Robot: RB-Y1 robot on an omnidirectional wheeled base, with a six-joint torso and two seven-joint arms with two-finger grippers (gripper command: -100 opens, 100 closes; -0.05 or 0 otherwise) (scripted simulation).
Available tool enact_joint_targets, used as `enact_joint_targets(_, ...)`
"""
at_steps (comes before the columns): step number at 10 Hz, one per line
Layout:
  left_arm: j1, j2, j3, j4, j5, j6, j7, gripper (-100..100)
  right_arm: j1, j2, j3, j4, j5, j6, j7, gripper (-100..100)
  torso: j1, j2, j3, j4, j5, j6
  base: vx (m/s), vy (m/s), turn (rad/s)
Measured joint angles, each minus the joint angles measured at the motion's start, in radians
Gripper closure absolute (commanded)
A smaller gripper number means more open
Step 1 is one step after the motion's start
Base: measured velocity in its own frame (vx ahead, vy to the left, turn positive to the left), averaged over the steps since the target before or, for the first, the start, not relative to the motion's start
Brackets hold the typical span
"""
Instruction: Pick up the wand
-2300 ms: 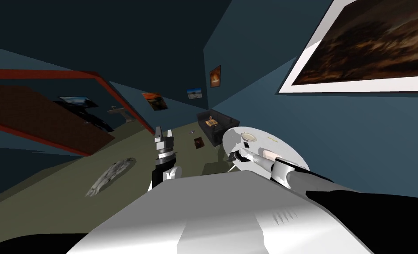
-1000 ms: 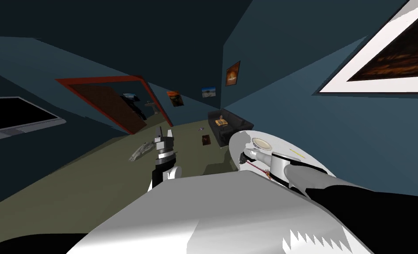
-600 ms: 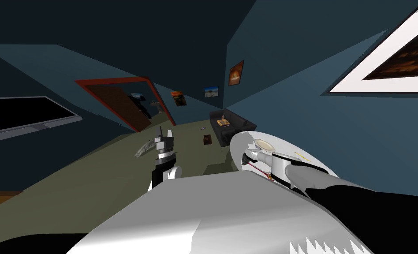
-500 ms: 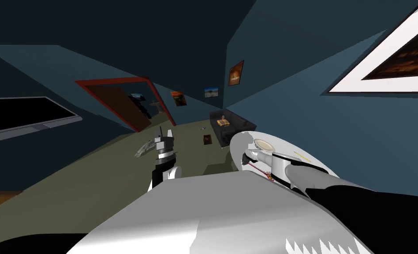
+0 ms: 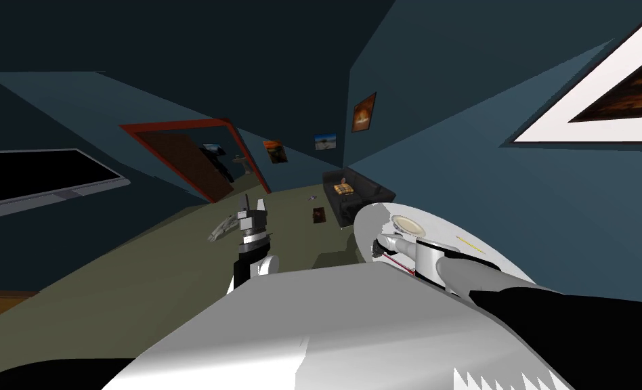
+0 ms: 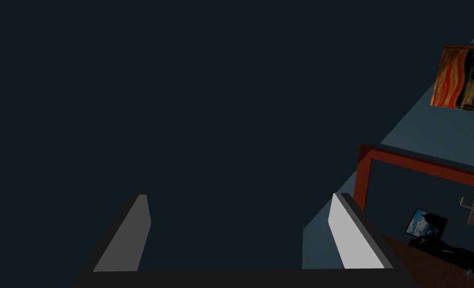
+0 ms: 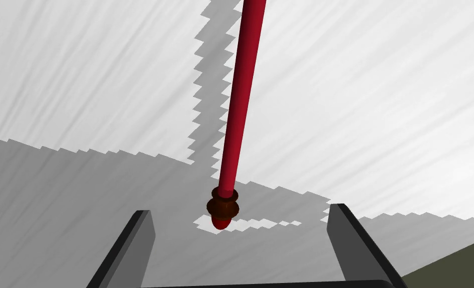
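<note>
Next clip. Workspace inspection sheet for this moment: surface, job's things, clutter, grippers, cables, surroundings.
Surface: round white table, partly shadowed.
Job's things: red wand lying flat on the table, knobbed end between the right fingers, untouched.
Clutter: tan dish and thin yellow stick on the table.
Grippers: right gripper open, low over the wand's end; left gripper open, raised, idle.
Cables: nothing seen.
Surroundings: dark sofa, red-framed doorway, olive floor.

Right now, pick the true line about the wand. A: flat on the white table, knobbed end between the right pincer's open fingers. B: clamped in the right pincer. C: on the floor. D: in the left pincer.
A: the red wand lies on the white table, right pincer open astride its knob.
</note>
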Motion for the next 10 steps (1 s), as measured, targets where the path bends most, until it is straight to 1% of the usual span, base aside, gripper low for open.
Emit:
enact_joint_targets(1, 0.000, 0.000, 0.000, 0.000, 0.000, 0.000, 0.000, 0, 0.001, 0.002, -0.001, 0.004, -0.002, 0.005, 0.005, 100, 0.000, 0.001, 0.000, 0.000, 0.000, 0.000, 0.000, 0.000, 0.000)
enact_joint_targets(5, 0.000, 0.000, 0.000, 0.000, 0.000, 0.000, 0.000, 0, 0.000, 0.002, 0.000, 0.003, -0.001, 0.004, 0.005, 100, -0.001, 0.001, 0.000, 0.000, -0.001, 0.000, 0.000, 0.000, 0.000)
enact_joint_targets(6, 0.000, 0.000, 0.000, 0.000, 0.000, 0.000, 0.000, 0, 0.000, 0.002, 0.000, 0.003, -0.001, 0.004, 0.005, 0, -0.002, 0.001, 0.000, 0.000, -0.001, 0.000, 0.000, 0.000, 0.000)
enact_joint_targets(7, 0.000, 0.000, 0.000, 0.000, 0.000, 0.000, 0.000, 0, 0.000, 0.002, 0.000, 0.003, -0.001, 0.004, 0.005, 100, -0.002, 0.001, 0.000, 0.000, -0.001, 0.000, 0.000, 0.000, 0.000)
enact_joint_targets(8, 0.000, 0.000, 0.000, 0.000, 0.000, 0.000, 0.000, 0, 0.005, -0.004, 0.004, -0.012, 0.006, 0.005, -0.007, 100, -0.002, 0.001, 0.000, 0.000, -0.001, 0.000, -0.028, 0.007, -0.036)
enact_joint_targets(9, 0.000, 0.000, 0.000, 0.000, 0.000, 0.000, 0.000, 0, 0.008, -0.036, 0.019, -0.073, 0.033, -0.008, -0.055, 100, -0.001, 0.003, 0.001, 0.000, -0.001, 0.000, -0.045, 0.007, -0.019)
enact_joint_targets(10, 0.000, 0.000, 0.000, 0.000, 0.000, 0.000, 0.000, 0, -0.004, -0.031, 0.013, -0.058, 0.025, -0.018, -0.054, 100, -0.001, 0.004, 0.002, 0.000, -0.001, 0.000, -0.060, 0.012, -0.029)
